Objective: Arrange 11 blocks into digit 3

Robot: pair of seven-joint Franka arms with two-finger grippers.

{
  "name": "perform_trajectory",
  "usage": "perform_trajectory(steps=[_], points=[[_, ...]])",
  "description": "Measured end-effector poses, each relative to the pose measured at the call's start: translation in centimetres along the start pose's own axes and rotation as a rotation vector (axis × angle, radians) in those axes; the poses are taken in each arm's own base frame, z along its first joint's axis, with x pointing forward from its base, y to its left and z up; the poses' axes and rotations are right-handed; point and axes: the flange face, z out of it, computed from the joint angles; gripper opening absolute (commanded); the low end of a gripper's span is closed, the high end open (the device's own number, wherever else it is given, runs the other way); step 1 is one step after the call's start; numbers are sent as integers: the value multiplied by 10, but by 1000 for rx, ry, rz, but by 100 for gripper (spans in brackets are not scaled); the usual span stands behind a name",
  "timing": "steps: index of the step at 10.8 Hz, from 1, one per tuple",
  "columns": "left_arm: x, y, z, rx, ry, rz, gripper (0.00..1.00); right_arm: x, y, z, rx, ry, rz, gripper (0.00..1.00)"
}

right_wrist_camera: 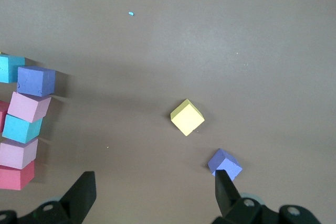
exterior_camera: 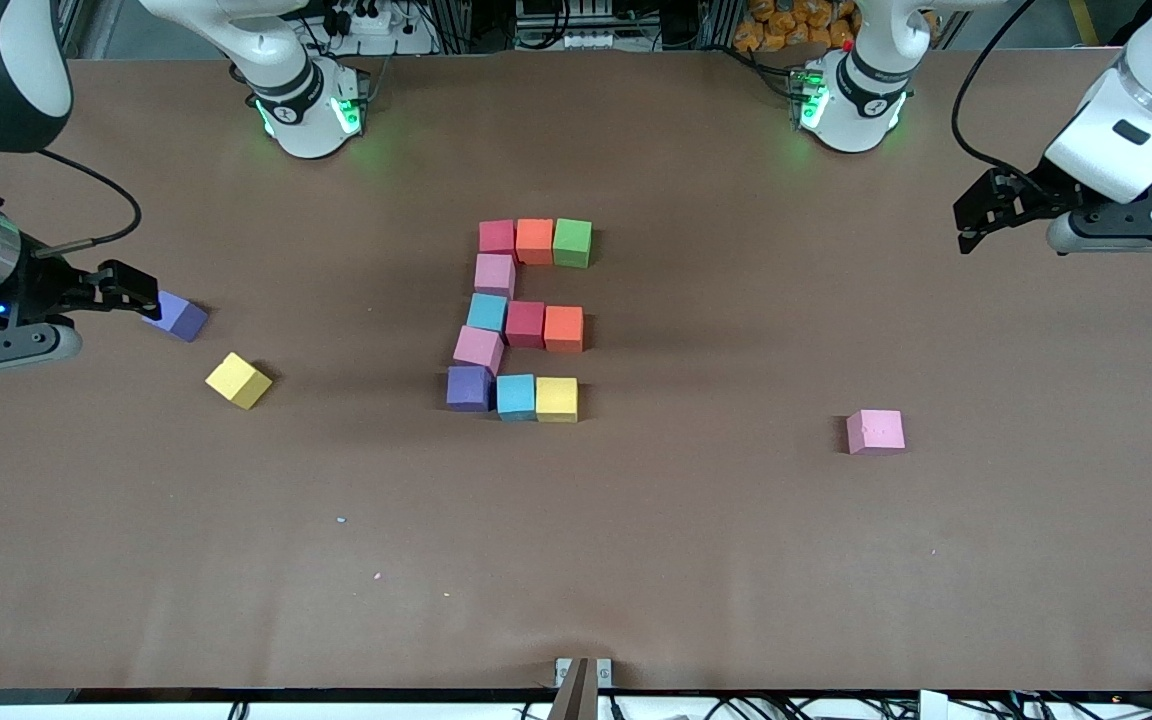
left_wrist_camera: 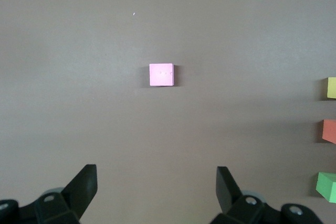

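Your digit 3 point(exterior_camera: 521, 320) sits mid-counter, eleven blocks placed. Your left tool point(exterior_camera: 976, 215) and right tool point(exterior_camera: 131, 290) both hang with fingers apart, gripping nothing; three spare cubes lie loose.

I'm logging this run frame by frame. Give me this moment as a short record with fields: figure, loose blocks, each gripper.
figure: eleven blocks joined mid-table as the digit 3, three bars of three linked by single pink cubes
loose blocks: purple block and yellow block toward the right arm's end; pink block toward the left arm's end
left gripper: open, empty, raised over bare table
right gripper: open, empty, raised well above the purple block
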Motion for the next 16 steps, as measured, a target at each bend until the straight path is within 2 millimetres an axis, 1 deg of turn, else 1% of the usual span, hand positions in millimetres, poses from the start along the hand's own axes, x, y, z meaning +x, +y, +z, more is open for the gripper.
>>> perform_trajectory(steps=[7,14,16], points=[[11,-1,7,-29,-13,-10,100,0,1,0,0,0,1,100],[16,-4,14,-30,-22,-16,100,0,-2,1,0,-3,7,100],[18,-3,15,-30,-21,-13,100,1,-2,2,1,-8,14,100]])
